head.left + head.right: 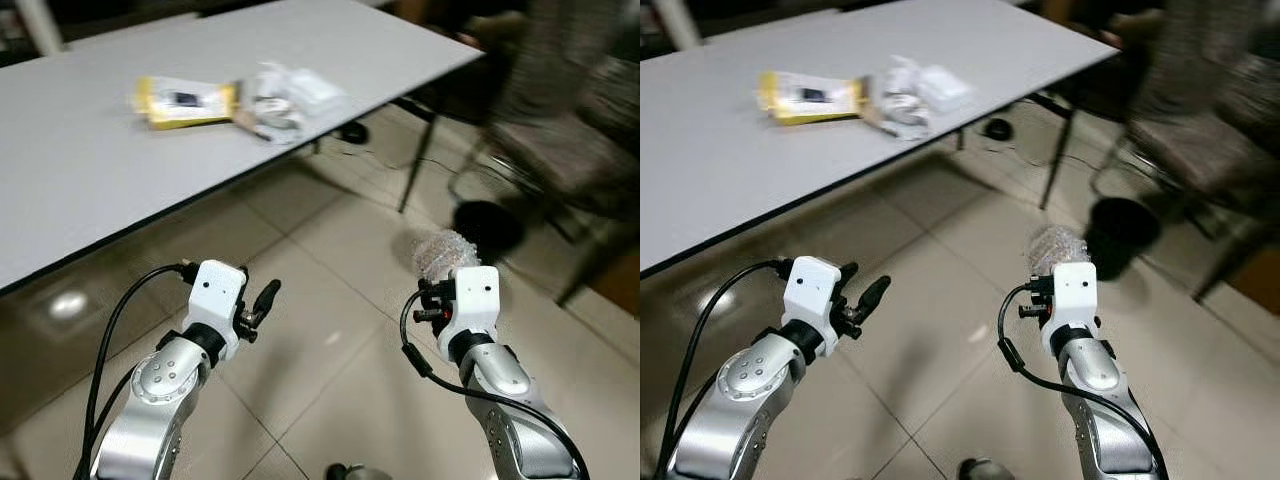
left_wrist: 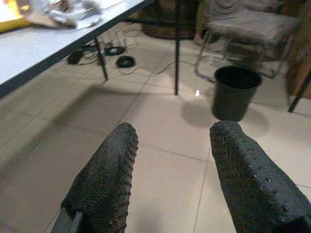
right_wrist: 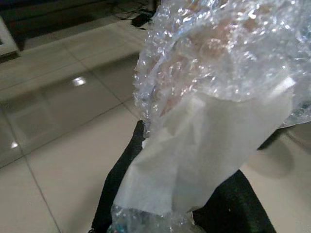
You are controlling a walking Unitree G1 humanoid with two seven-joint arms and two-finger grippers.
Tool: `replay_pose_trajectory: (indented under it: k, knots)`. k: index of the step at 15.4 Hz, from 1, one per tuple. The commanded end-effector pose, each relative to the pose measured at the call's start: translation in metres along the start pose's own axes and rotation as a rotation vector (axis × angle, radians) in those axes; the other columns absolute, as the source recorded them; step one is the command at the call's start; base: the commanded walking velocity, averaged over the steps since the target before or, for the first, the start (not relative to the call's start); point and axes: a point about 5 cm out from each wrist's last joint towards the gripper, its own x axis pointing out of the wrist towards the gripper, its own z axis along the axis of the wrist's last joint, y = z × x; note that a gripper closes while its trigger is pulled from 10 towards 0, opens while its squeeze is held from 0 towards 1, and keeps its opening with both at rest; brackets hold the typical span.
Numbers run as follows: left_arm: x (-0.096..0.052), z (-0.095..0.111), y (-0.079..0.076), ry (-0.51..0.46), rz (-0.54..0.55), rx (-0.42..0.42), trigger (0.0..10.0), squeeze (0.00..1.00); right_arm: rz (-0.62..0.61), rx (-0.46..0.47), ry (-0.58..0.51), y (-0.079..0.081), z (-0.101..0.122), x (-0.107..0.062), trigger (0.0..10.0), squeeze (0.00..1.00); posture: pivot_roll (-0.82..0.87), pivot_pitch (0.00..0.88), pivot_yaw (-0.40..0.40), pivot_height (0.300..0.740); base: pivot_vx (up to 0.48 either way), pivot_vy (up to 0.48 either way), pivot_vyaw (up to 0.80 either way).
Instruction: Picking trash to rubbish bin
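Carrying bubble wrap (image 1: 445,252) pinched in my right gripper (image 1: 1052,268); black bin (image 1: 487,226) lies just beyond it. Left gripper (image 1: 262,300) spread, empty.

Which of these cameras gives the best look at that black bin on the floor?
The left wrist view: the black bin stands whole and sharp beyond the open left gripper. Both eye views show it farther off, blurred, past the table's corner.
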Motion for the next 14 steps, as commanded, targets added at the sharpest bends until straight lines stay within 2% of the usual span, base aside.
replay_pose_trajectory:
  k: [1,7,14]
  knots:
    - [0.0022,0.0001,0.0002,-0.006,0.006,-0.002,10.0,0.00,-0.014,-0.006,-0.015,-0.0024,0.0011,0.0004,10.0,0.00,-0.05,0.074,-0.043,0.740,0.000,0.000,-0.80]
    - [0.0057,0.0016,0.0002,-0.018,-0.028,0.010,10.0,0.00,-0.026,-0.007,-0.020,-0.0020,-0.0032,0.0003,10.0,0.00,-0.04,0.069,-0.035,0.740,0.000,0.000,-0.80]
    - [0.0086,0.0036,0.0028,-0.023,-0.030,0.038,10.0,0.00,-0.012,-0.007,-0.033,0.0003,-0.0012,0.0054,10.0,0.00,-0.03,0.060,-0.041,0.740,0.262,0.000,-0.80]
